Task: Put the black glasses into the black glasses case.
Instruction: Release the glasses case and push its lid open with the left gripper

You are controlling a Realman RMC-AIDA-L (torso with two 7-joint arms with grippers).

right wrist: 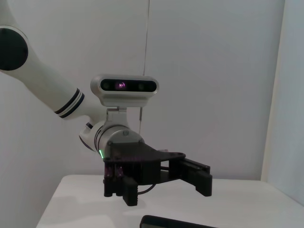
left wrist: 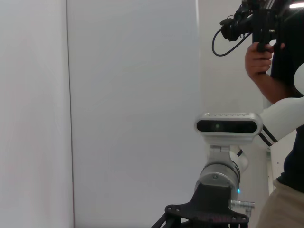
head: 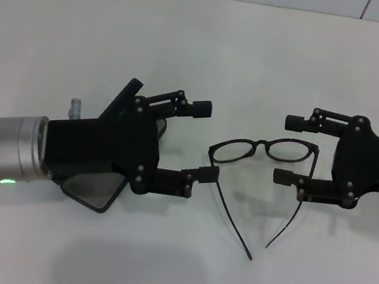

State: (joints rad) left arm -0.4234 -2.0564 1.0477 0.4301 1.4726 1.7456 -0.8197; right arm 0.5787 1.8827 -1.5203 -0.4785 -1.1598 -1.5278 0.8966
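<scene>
Lying unfolded near the middle of the white counter [head: 191, 35]: the black glasses [head: 265, 152], lenses toward the far edge, both temple arms trailing toward the near edge and converging at their tips. High above the counter, by the frame's left hinge only as seen in the head view: the nearer finger of the left gripper [head: 202, 140], jaws spread wide, the other finger farther back and clear of the frame. Also high up, at the frame's right end as seen in the head view: the right gripper [head: 289, 149], fingers also apart, one past the frame's far side, one on its near side. Partly hidden under the left gripper's body, toward the left edge: the black glasses case [head: 93, 192], its grey, dark-rimmed near end and parts of its far end showing; open or closed, cannot tell.
</scene>
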